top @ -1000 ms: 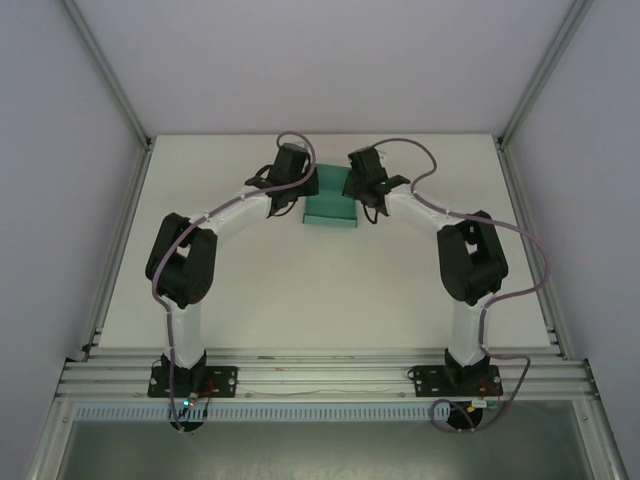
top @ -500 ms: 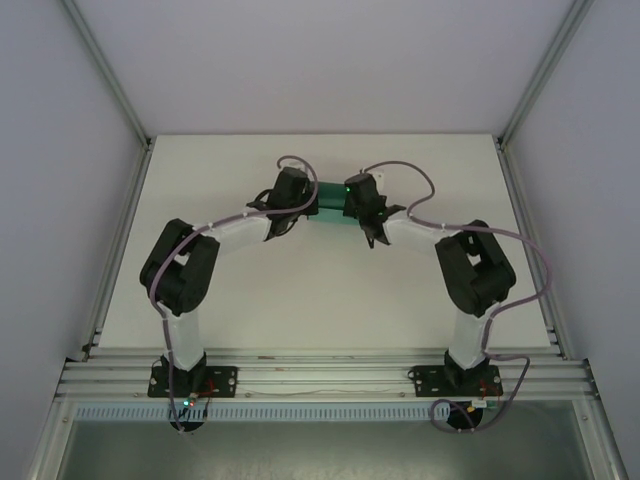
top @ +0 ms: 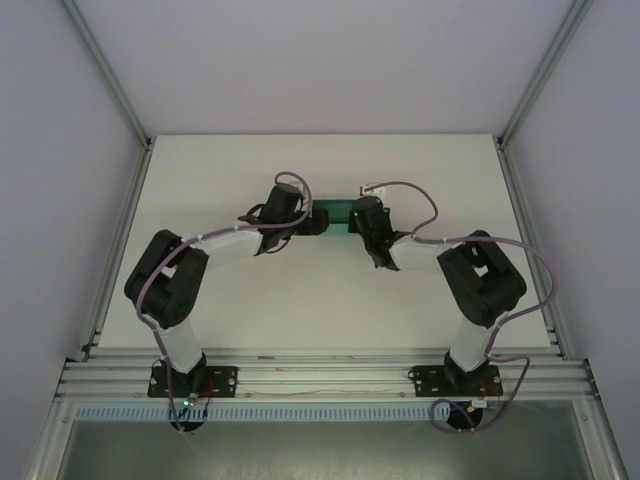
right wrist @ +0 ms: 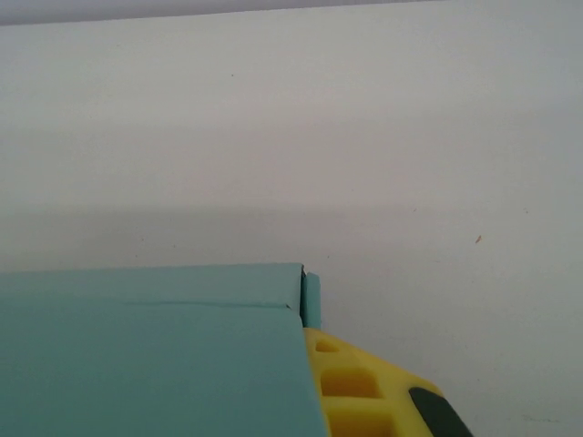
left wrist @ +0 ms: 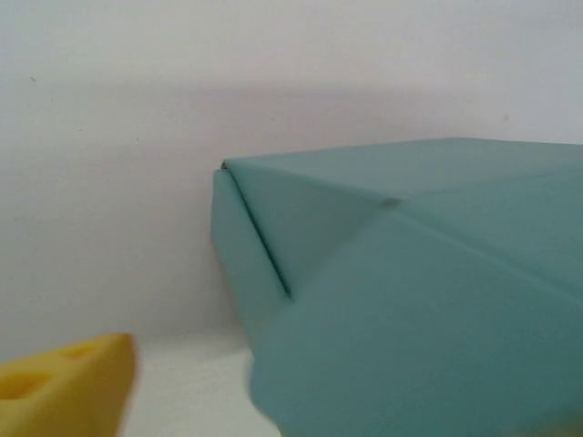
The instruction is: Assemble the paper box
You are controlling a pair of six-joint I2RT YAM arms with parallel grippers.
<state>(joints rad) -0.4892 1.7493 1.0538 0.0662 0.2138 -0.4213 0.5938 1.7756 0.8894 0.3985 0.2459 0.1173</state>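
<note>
Arms both reach inward over the far half of the table (top: 320, 290), and I see the paper box (top: 333, 213) between their tips, down close to the surface. The right gripper (top: 353, 218) is clamped tight on a thin edge of the teal card: on its wrist camera one yellow finger (right wrist: 364, 391) sits flush against the card's corner, with the other hidden behind it. The left gripper (top: 317, 222) stands wide. Its one visible yellow finger (left wrist: 64, 387) sits at the lower left corner of its wrist view, apart from the folded end of the box, with bare table between them.
</note>
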